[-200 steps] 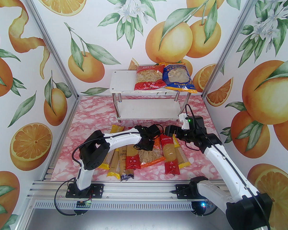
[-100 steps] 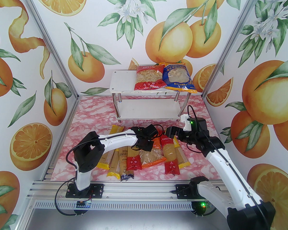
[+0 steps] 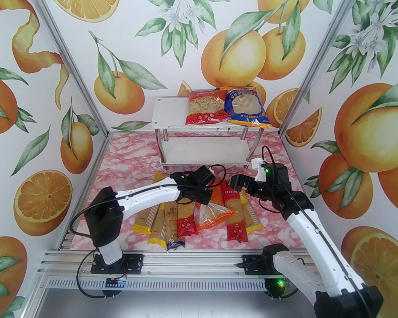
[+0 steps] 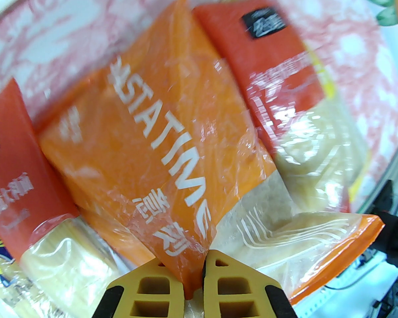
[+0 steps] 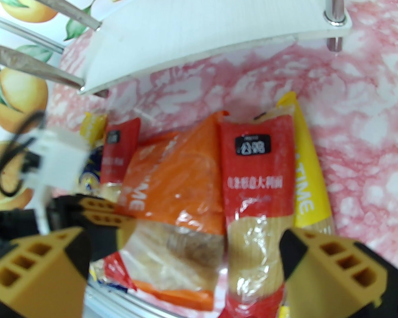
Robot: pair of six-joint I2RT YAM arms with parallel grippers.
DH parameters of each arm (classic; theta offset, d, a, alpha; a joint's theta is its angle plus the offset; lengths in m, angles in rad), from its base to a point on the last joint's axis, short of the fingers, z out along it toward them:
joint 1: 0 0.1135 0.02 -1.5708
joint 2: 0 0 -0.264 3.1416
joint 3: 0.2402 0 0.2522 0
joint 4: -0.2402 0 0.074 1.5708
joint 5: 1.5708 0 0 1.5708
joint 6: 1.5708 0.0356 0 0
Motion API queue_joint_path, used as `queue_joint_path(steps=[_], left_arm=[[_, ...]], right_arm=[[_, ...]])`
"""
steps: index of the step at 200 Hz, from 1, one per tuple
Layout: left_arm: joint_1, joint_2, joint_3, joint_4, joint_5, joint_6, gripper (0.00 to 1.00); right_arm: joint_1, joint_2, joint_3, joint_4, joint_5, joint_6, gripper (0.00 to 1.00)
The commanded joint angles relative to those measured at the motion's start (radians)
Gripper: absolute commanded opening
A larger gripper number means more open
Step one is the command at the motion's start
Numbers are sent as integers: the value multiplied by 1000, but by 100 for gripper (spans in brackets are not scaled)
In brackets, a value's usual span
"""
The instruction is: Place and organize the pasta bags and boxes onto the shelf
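Observation:
My left gripper (image 3: 203, 198) is shut on one edge of the orange bag (image 3: 215, 215), which hangs tilted above the pile. In the left wrist view the fingertips (image 4: 219, 270) pinch that orange bag (image 4: 146, 144) at its fold. My right gripper (image 3: 235, 182) hovers open just right of it; in its wrist view the right gripper (image 5: 184, 243) spans the orange bag (image 5: 179, 184) and a red spaghetti pack (image 5: 255, 177) without touching them. The shelf (image 3: 169, 113) holds a red bag (image 3: 207, 111) and a blue bag (image 3: 247, 108) on its top board.
Long packs lie on the pink mat near the arms: yellow ones (image 3: 146, 217), a red one (image 3: 185, 225), another red one (image 3: 233, 214) and a yellow one (image 3: 253, 215). The shelf's lower board (image 3: 205, 149) is bare. Patterned walls close in on three sides.
The left gripper has risen and moved back a little, lifting one edge of the orange bag so that it tilts. The right gripper has drifted slightly right and stays open.

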State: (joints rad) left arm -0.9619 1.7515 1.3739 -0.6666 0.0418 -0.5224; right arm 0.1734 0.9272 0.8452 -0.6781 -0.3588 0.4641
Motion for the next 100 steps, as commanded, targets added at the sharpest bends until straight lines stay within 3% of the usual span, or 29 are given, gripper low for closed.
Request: queue_joint_path(steps=[1, 51, 100], left_arm=[[19, -131, 38, 107, 37, 23, 0], [62, -216, 52, 75, 101, 32, 0], [100, -328, 133, -52, 92, 63, 0]], right_arm=[[-7, -9, 5, 0, 27, 15, 99], [-8, -7, 21, -10, 40, 17, 99], [-8, 1, 52, -31, 59, 9, 99]])
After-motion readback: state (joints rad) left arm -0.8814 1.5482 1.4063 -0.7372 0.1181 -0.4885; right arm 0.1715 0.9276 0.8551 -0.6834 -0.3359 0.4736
